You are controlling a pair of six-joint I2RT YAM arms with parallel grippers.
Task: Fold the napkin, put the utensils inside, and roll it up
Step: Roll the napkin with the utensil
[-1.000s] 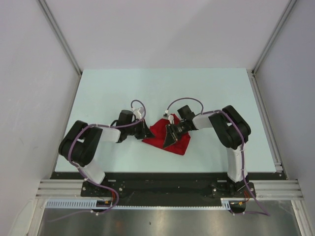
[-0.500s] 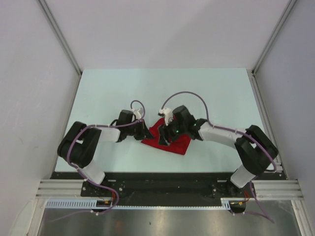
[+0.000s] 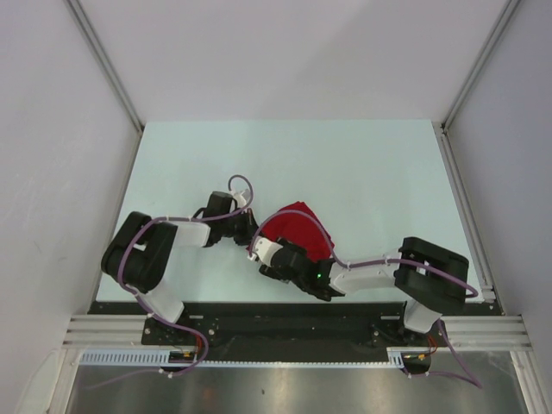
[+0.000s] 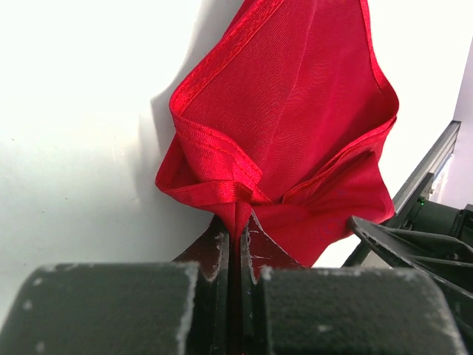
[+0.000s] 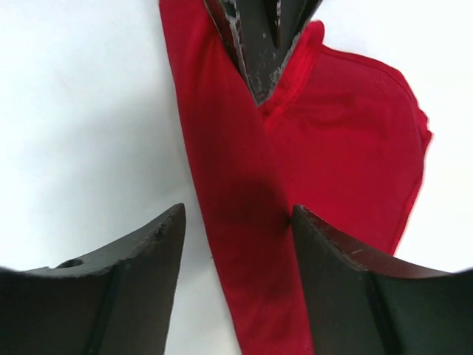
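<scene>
Left gripper [image 4: 240, 231] pinches the bright red cloth napkin [image 4: 295, 111] at nine o'clock — right gripper [image 5: 236, 214] spread, straddling its seven-o'clock fold; pale table [image 3: 362, 164], grey walls [image 3: 52, 129].

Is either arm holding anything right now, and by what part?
The left gripper is shut on the napkin, pinching a bunched corner at its hem. The right gripper is open over it, holding nothing.

Seen from above, the right arm [image 3: 362, 272] covers the near left edge of the napkin [image 3: 297, 226]. The fingertips of the left gripper [image 3: 250, 231] are too small to make out. In the left wrist view, the napkin's corner vanishes between the closed jaws, and its far tip runs off the top edge. In the right wrist view, the cloth is cut off at top and bottom, and its folds hide the inner layers.
</scene>
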